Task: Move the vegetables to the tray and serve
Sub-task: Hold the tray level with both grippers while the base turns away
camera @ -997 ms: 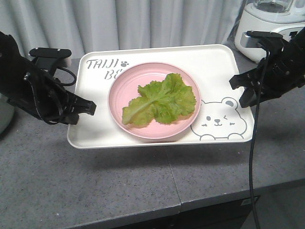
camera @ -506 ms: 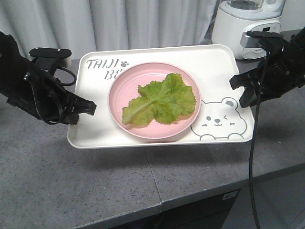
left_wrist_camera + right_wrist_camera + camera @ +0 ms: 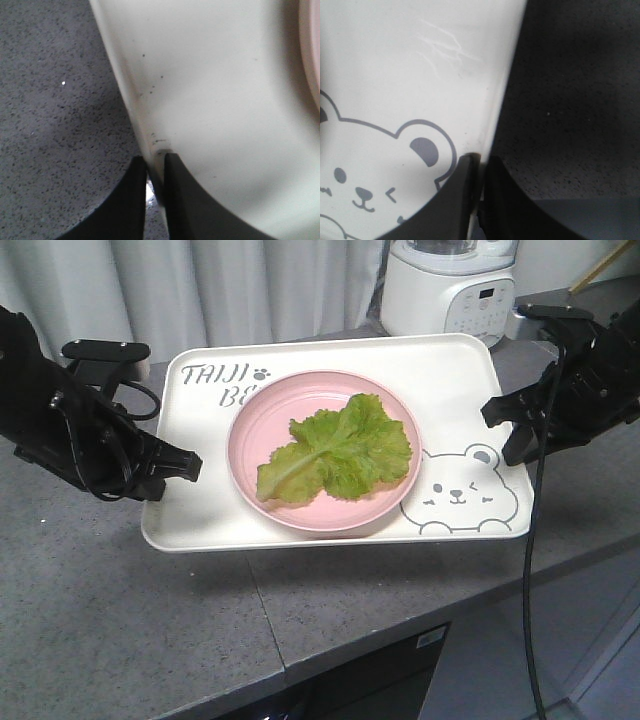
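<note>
The cream-white tray [image 3: 200,515] with "TAIJI BE" lettering and a winking bear is held level above the grey counter. On it stands a round pink plate [image 3: 250,435] with the green lettuce leaves [image 3: 340,450]. My left gripper [image 3: 190,468] is shut on the tray's left rim; in the left wrist view the gripper [image 3: 156,162] pinches the rim of the tray [image 3: 220,90]. My right gripper [image 3: 503,430] is shut on the tray's right rim; the right wrist view shows the gripper [image 3: 481,162] clamped on the tray [image 3: 420,60] beside the bear's ear.
A grey speckled counter [image 3: 150,610] lies under the tray, its front edge at lower right. A white kitchen appliance [image 3: 450,290] stands at the back right, before pale curtains. A black cable [image 3: 530,570] hangs from my right arm.
The counter and the white appliance have slid left in the front view. The tray, plate, lettuce and both grippers keep the same place in the frame.
</note>
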### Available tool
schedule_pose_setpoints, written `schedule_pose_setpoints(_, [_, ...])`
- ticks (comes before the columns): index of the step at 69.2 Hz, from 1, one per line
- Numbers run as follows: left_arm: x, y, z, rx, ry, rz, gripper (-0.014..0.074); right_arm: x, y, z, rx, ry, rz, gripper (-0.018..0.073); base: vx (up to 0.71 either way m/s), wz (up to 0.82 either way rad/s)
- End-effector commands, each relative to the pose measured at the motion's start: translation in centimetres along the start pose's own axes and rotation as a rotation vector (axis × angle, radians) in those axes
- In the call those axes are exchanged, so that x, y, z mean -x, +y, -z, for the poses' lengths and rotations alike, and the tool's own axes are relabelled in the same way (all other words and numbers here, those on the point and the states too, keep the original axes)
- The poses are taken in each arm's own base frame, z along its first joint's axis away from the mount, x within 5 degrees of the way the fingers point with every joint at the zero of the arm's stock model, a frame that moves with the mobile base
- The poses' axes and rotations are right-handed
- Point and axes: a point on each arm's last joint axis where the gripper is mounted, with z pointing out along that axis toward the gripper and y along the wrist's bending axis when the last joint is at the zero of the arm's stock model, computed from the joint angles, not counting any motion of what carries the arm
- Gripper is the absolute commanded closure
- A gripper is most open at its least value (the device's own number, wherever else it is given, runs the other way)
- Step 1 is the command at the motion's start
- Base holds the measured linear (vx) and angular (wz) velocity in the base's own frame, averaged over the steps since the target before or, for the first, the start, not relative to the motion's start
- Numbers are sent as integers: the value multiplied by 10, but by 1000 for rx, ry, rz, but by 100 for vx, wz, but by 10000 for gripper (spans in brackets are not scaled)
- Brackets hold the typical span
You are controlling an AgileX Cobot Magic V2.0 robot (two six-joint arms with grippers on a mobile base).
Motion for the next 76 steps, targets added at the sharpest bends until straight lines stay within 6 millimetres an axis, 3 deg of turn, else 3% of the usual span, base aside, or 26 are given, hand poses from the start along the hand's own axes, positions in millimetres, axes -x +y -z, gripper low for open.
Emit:
schedule_pose_setpoints(1, [11,-18,25,-125,-154,11,602,0,27,28,137,-70,41,565,0,-23])
schedule_pose_setpoints(76, [11,-18,25,-125,-154,11,602,0,27,28,137,-70,41,565,0,-23])
